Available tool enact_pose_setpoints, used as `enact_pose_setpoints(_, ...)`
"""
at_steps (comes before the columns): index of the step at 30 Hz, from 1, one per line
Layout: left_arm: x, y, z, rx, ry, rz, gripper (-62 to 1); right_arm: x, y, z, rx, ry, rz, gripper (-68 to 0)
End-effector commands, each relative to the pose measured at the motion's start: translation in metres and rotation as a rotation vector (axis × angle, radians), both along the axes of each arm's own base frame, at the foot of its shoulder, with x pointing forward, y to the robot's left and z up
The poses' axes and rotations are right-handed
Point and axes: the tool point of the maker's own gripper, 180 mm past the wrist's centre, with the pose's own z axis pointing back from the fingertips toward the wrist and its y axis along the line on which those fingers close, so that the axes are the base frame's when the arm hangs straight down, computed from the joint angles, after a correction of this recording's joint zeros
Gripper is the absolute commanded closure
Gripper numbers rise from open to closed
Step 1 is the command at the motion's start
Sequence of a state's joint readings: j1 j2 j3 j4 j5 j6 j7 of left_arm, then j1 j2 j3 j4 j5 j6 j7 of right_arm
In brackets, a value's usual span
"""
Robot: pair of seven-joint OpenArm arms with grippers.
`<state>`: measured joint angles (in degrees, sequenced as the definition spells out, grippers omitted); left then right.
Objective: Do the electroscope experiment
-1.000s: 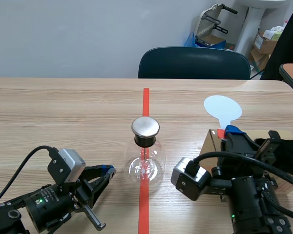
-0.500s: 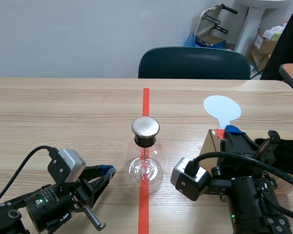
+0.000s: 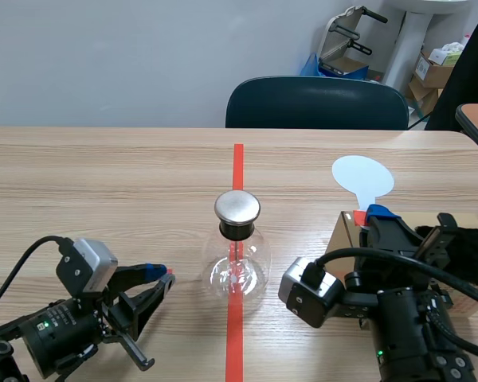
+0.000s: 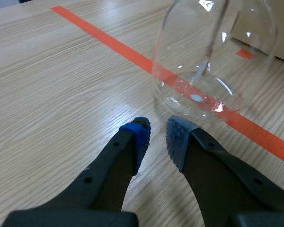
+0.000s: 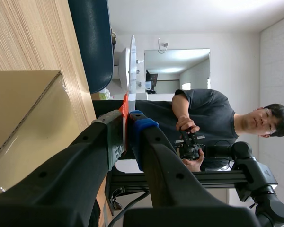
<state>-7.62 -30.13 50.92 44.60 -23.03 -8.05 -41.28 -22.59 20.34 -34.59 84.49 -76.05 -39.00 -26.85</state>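
While left hand [image 4: 156,135] sits low, fingers slightly apart and empty, clear glass flask with metal cap [image 3: 237,267] stands just ahead on wooden counter [image 3: 103,175]. Right hand [image 5: 128,127] clamped on pale blue disc paddle [image 3: 363,177], beside brown cardboard box [image 5: 23,118].

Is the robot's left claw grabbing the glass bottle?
No, the left gripper sits just short of the glass flask, its fingers slightly apart with only table showing between them.
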Motion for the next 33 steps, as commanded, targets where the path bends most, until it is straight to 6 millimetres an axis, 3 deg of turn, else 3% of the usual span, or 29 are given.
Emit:
enact_pose_setpoints(1, 0.002, 0.005, 0.012, -0.048, -0.018, 0.002, -17.8, 0.004, 0.000, 0.012, 0.009, -0.041, 0.005, -1.7)
enact_pose_setpoints(8, -0.004, 0.023, 0.026, -0.139, 0.030, -0.004, -21.6, -0.011, 0.005, 0.023, 0.035, -0.094, 0.074, -1.8)
enact_pose_setpoints(15, -0.024, 0.031, 0.037, -0.184, 0.052, -0.051, -31.7, -0.041, -0.005, 0.017, -0.011, -0.029, 0.125, -1.8)
enact_pose_setpoints(21, -0.050, 0.036, 0.052, -0.244, 0.065, -0.101, -32.5, -0.055, -0.024, 0.008, -0.029, 0.025, 0.132, -1.8)
enact_pose_setpoints(24, -0.063, 0.036, 0.058, -0.267, 0.078, -0.132, -37.3, -0.054, -0.033, 0.009, -0.020, 0.026, 0.128, -2.0)
enact_pose_setpoints(28, -0.086, 0.034, 0.061, -0.271, 0.100, -0.176, -37.7, -0.053, -0.040, 0.010, -0.010, 0.022, 0.138, -2.0)
enact_pose_setpoints(33, -0.112, 0.035, 0.072, -0.313, 0.092, -0.221, -37.7, -0.061, -0.041, -0.007, -0.013, 0.067, 0.166, -2.0)
